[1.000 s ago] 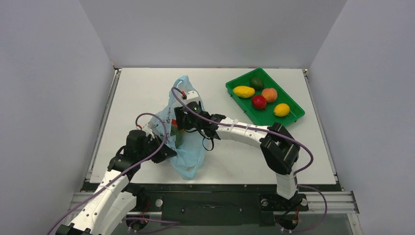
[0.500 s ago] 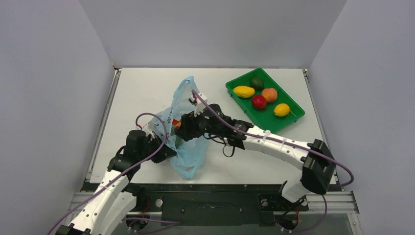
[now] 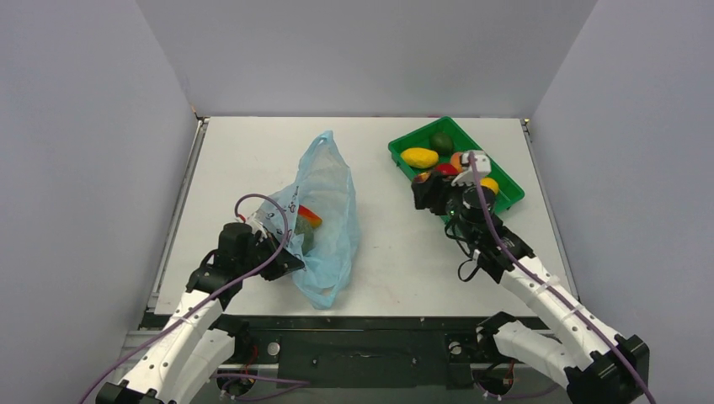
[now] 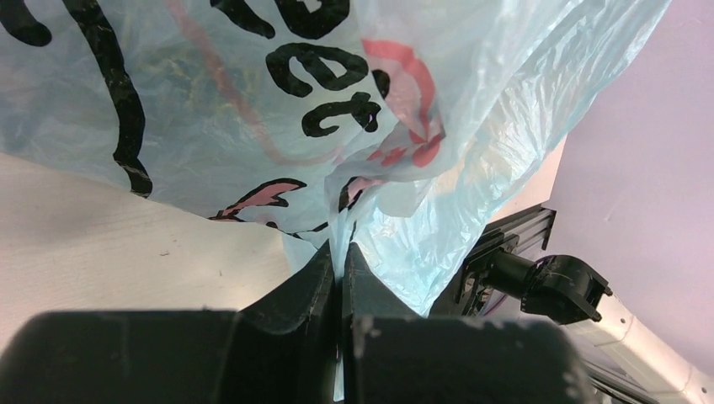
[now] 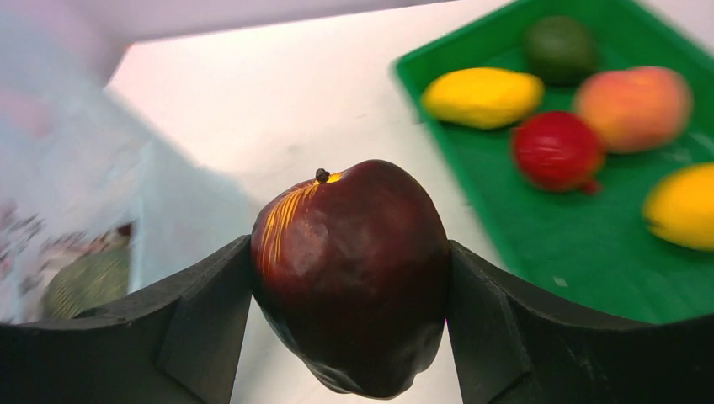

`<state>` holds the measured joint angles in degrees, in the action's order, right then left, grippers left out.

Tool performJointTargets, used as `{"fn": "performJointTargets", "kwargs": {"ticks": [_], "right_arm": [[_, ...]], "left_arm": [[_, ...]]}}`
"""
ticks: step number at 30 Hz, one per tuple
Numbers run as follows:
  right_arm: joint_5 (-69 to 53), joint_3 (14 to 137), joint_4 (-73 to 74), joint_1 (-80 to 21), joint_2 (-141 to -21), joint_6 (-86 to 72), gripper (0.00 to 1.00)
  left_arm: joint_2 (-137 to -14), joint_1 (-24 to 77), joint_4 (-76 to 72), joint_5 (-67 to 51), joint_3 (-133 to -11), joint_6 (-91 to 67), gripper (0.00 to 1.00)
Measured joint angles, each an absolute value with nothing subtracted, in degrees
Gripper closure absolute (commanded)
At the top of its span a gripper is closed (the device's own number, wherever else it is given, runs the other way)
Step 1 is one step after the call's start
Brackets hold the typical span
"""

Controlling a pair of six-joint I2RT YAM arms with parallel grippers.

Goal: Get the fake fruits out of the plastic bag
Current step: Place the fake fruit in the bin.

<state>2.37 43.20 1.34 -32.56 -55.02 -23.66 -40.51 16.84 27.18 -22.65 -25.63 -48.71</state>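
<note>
The light-blue plastic bag (image 3: 327,210) stands in the middle of the table. A red-orange fruit (image 3: 308,216) shows through its side, with a greenish one (image 3: 304,241) below it. My left gripper (image 3: 284,255) is shut on the bag's lower left edge; in the left wrist view the jaws (image 4: 341,263) pinch a fold of the bag (image 4: 438,118). My right gripper (image 3: 428,192) is shut on a dark purple-brown fruit (image 5: 354,269), held above the table just left of the green tray (image 3: 508,204). The peach (image 5: 633,108) lies in the tray.
The green tray (image 5: 539,252) at the back right also holds two yellow fruits (image 5: 482,96), (image 5: 684,206), a red fruit (image 5: 556,151) and a dark green one (image 5: 560,49). Grey walls enclose the table on three sides.
My right gripper has come out of the bag and swung right to the tray's near-left edge, carrying the dark fruit. The bag has settled. The left arm has not moved.
</note>
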Motion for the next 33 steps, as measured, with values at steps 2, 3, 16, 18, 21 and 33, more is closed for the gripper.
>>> {"fn": "performJointTargets", "kwargs": {"ticks": [2,3,16,18,21,33], "right_arm": [[6.5,42.6,2.6,-27.5,-53.3,-24.7,1.0],[8.4,42.5,3.2,-25.1,-52.9,-25.2,1.0],[18.0,51.2,12.4,-12.0,-74.3,-27.9,1.0],[18.0,52.9,13.3,-11.7,-77.6,-27.7,1.0],[18.0,56.2,15.4,-11.2,-82.8,-27.5,1.0],[18.5,59.2,19.9,-10.0,-92.5,-27.3,0.89]], "left_arm": [[-40.7,16.9,27.2,-22.7,-25.6,-48.6,1.0],[-40.8,16.8,27.2,-22.7,-25.6,-48.4,1.0],[-41.3,16.8,27.2,-22.7,-25.6,-47.3,1.0],[-41.3,16.8,27.2,-22.7,-25.6,-47.3,1.0],[-41.3,16.8,27.4,-22.7,-25.6,-47.3,1.0],[-41.3,16.8,28.0,-22.7,-25.6,-47.3,1.0]]}}
